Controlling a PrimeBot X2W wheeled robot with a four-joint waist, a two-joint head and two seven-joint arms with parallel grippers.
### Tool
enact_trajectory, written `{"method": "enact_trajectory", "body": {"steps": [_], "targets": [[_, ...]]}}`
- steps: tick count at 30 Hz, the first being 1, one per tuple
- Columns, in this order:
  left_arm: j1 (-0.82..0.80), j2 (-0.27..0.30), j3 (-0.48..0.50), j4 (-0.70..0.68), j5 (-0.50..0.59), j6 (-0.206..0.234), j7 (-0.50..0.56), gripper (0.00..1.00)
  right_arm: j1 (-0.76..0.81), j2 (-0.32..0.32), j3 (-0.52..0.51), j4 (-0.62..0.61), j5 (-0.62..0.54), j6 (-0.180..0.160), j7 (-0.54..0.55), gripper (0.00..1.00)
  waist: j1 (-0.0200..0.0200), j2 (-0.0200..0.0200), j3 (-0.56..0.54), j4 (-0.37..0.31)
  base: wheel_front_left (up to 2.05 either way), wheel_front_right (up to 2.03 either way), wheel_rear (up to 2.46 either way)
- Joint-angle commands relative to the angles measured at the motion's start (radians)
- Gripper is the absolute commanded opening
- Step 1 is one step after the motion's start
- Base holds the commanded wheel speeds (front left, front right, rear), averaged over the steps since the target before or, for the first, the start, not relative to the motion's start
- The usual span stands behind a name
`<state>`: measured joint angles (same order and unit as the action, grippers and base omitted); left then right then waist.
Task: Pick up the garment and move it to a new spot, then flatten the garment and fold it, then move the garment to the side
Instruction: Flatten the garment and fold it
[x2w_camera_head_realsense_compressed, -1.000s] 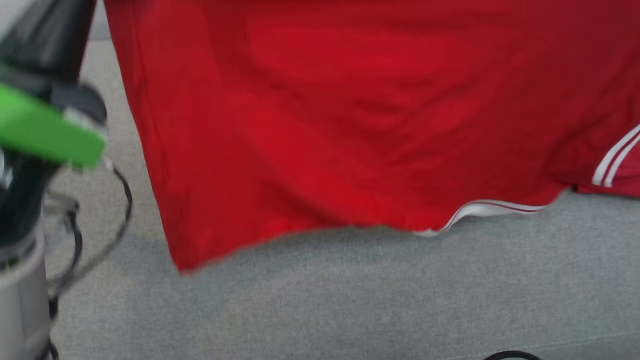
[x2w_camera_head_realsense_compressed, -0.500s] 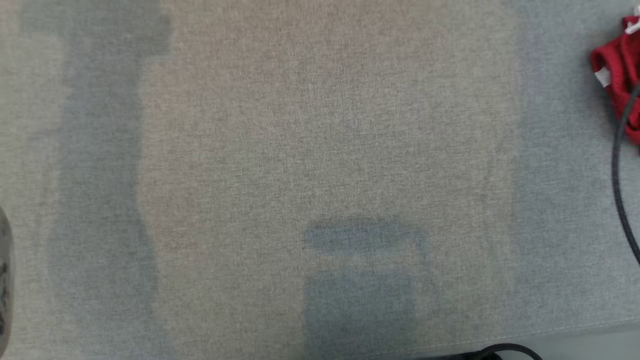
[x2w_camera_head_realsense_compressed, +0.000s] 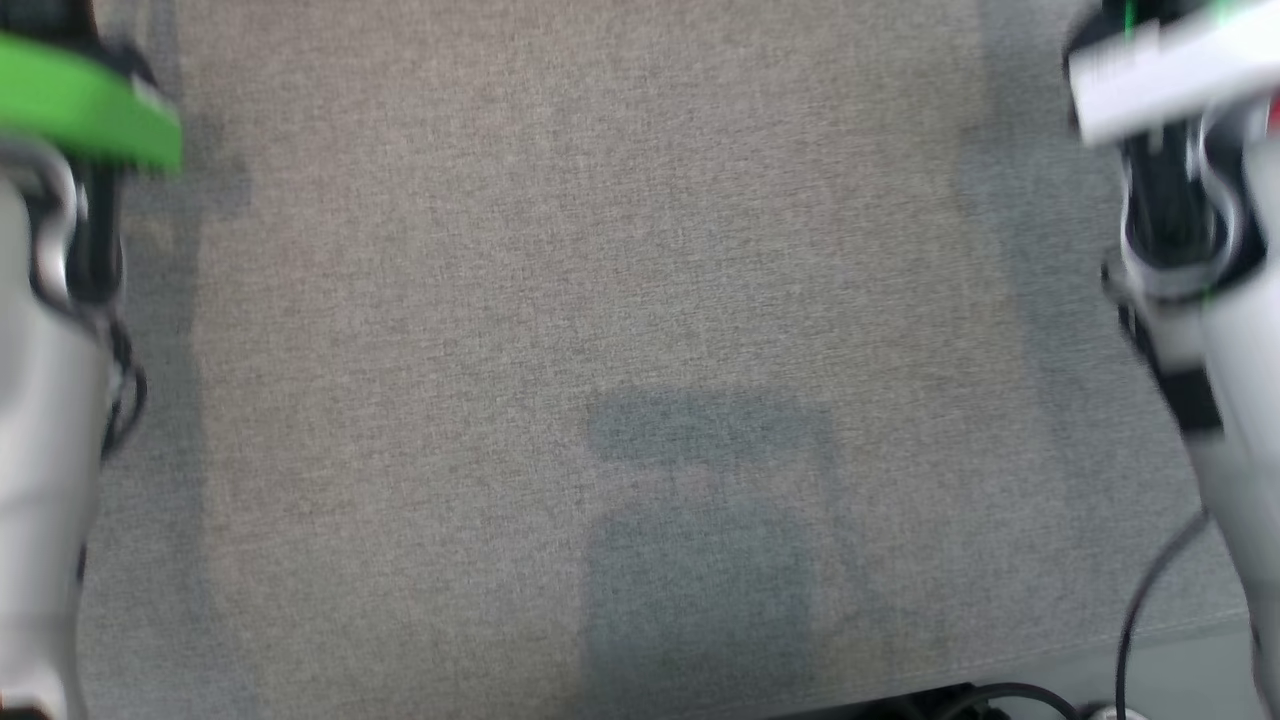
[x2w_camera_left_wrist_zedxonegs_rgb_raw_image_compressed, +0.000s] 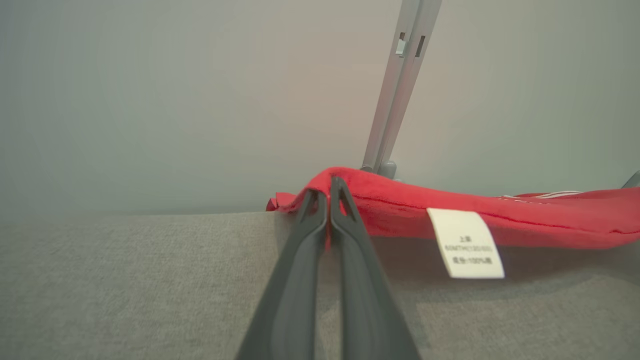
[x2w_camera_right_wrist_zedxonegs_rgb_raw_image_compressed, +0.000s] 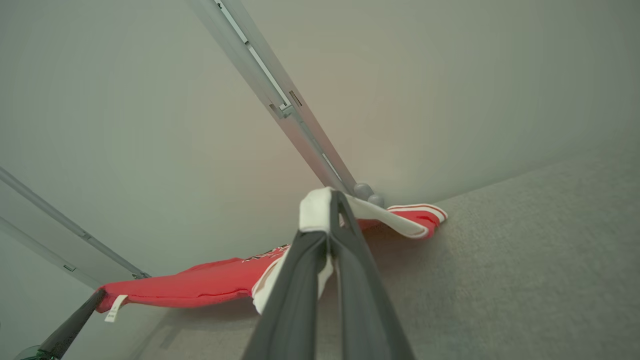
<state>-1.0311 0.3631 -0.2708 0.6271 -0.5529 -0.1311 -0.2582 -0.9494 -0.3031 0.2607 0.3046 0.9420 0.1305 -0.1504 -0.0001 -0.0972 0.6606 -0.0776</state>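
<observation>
Left wrist view: the left hand is clamped on an edge of the red, white-trimmed fabric garment, slung just above the grey cloth-covered bench. The right hand is clamped on its white trim. The long axis runs hand to hand, so lowering likely needs both arms together.

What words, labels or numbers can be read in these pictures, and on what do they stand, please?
"100%": last line of the white tag on the red garment; its other lines are too blurred to read.
Pale print on the garment, right wrist view: too small to read.
</observation>
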Motion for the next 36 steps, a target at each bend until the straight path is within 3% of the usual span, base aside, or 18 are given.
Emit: {"method": "enact_trajectory", "body": {"steps": [1, 6, 10, 14, 18, 22, 28, 36], "targets": [[0.09, 0.027, 0.005, -0.045, -0.01, 0.001, -0.008, 0.0, 0.095, -0.031, 0.0, -0.048, 0.022, 0.0, -0.023, 0.0, 0.0001, -0.0003, -0.09, -0.004, 0.0, 0.0, 0.0], [0.434, 0.021, 0.078, -0.244, -0.032, 0.001, -0.007, 0.0, 0.456, -0.094, -0.032, -0.188, 0.086, 0.0, -0.069, 0.0, 0.0001, -0.0003, -0.195, -0.003, 0.0, 0.0, 0.0], [0.707, -0.004, 0.126, -0.392, -0.04, 0.03, -0.007, 0.0, 0.665, -0.09, -0.074, -0.286, 0.106, 0.0, -0.084, 0.0, 0.0001, -0.0003, -0.28, -0.013, 0.0, 0.0, 0.0], [0.954, -0.065, 0.153, -0.519, -0.019, 0.082, -0.007, 0.0, 0.849, -0.062, -0.113, -0.336, 0.117, 0.0, -0.072, 0.0, 0.0001, -0.0003, -0.355, -0.023, 0.0, 0.0, 0.0], [1.173, -0.17, 0.168, -0.613, -0.037, 0.126, -0.007, 0.0, 1.035, -0.045, -0.148, -0.354, 0.123, 0.0, -0.037, 0.0, 0.0001, -0.0003, -0.395, -0.024, 0.0, 0.0, 0.0], [1.312, -0.225, 0.123, -0.665, -0.015, 0.14, -0.001, 0.0, 1.162, -0.027, -0.192, -0.375, 0.129, 0.0, -0.012, 0.0, 0.0001, -0.0003, -0.405, -0.012, 0.0, 0.0, 0.0], [1.325, -0.227, 0.079, -0.71, -0.046, 0.149, 0.091, 0.0, 1.102, 0.001, -0.223, -0.39, 0.106, 0.0, 0.065, 0.0, 0.0001, -0.0003, -0.4, -0.007, 0.0, 0.0, 0.0], [1.139, -0.191, 0.084, -0.698, -0.041, 0.191, 0.244, 0.0, 0.837, 0.018, -0.212, -0.246, 0.042, 0.0, 0.169, 0.0, 0.0001, -0.0003, -0.366, 0.03, 0.0, 0.0, 0.0]]}}
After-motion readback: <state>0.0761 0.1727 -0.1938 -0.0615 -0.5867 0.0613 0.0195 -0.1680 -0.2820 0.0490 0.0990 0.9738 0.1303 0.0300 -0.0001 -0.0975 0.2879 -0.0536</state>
